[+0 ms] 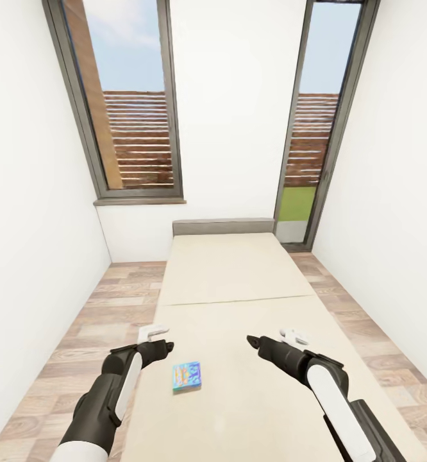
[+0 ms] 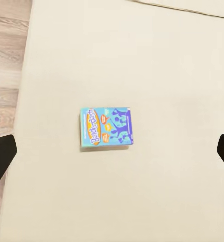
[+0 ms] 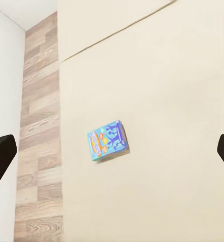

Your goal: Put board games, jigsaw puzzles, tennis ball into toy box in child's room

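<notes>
Both arms were raised over the near end of the bed [image 1: 239,301]. The left gripper [image 1: 154,333] hung over the bed's near left edge. In the left wrist view its dark fingertips [image 2: 1,156] sat far apart at the frame sides, so the jaws were open with nothing between them. The right gripper [image 1: 295,336] hovered over the near right part of the mattress; in the right wrist view its fingertips [image 3: 1,154] were also spread wide, open and empty.

One board game [image 1: 186,376] lay flat on the mattress, near the left edge, between the two arms and closer to the left one. It was a small blue box with orange-yellow art, cover up. No gripper touched it. The same box showed in the left wrist view [image 2: 106,127] and the right wrist view [image 3: 108,140].

Wood-plank floor [image 1: 79,333] ran along both sides of the bed. Farther off, a seam crossed the mattress, then the low grey headboard [image 1: 223,226] stood against the white far wall. Tall windows [image 1: 127,102] with brown slats stood left and right of it.
</notes>
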